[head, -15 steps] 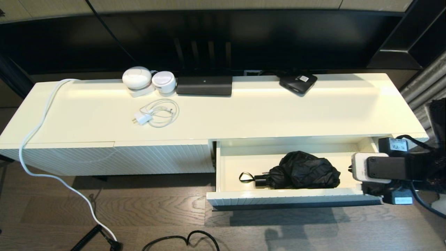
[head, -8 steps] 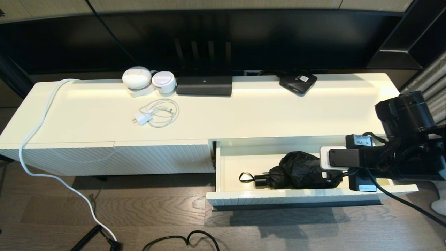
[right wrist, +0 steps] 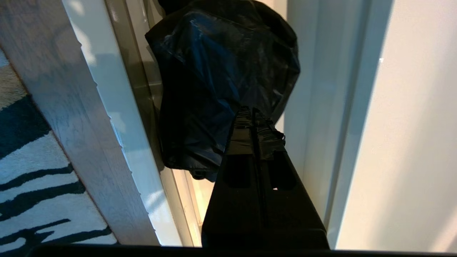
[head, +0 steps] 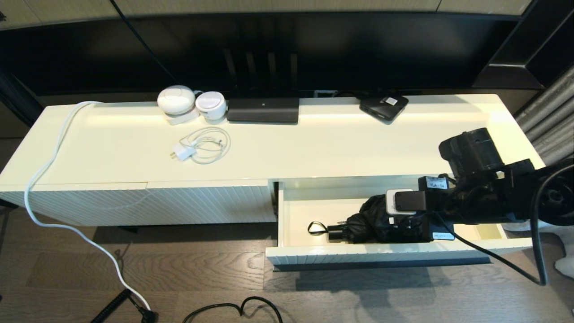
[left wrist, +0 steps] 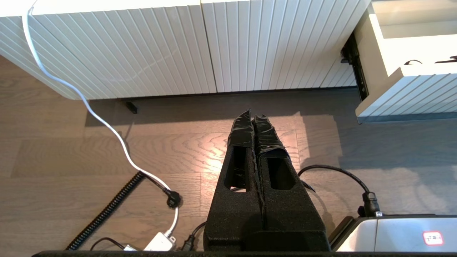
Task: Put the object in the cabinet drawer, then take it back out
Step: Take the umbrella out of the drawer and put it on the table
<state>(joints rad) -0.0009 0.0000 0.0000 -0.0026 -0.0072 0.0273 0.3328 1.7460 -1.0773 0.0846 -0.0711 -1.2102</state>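
The cabinet drawer (head: pixel 358 259) stands pulled out at the right of the cream cabinet. In it lies the black folding umbrella (head: pixel 361 223), its bunchy fabric to the right, its short handle (head: pixel 336 233) and wrist loop (head: pixel 316 228) to the left. My right gripper (head: pixel 389 223) reaches in from the right, low over the fabric's right part, under its wrist camera. In the right wrist view the right gripper (right wrist: pixel 253 111) is shut, tips against the glossy umbrella (right wrist: pixel 214 71), nothing visibly pinched between them. My left gripper (left wrist: pixel 252 116) hangs shut over the wooden floor, outside the head view.
On the cabinet top lie a white charger with coiled cable (head: pixel 199 146), two white round devices (head: pixel 177 101), a flat black unit (head: pixel 262 110) and a black box with a sticker (head: pixel 383 106). A ribbed panel (head: pixel 179 202) adjoins the drawer. Cords trail on the floor (head: pixel 233 309).
My right arm has swung left from the drawer's right end to over the umbrella, now covering the fabric's right part. The umbrella and the drawer have not moved.
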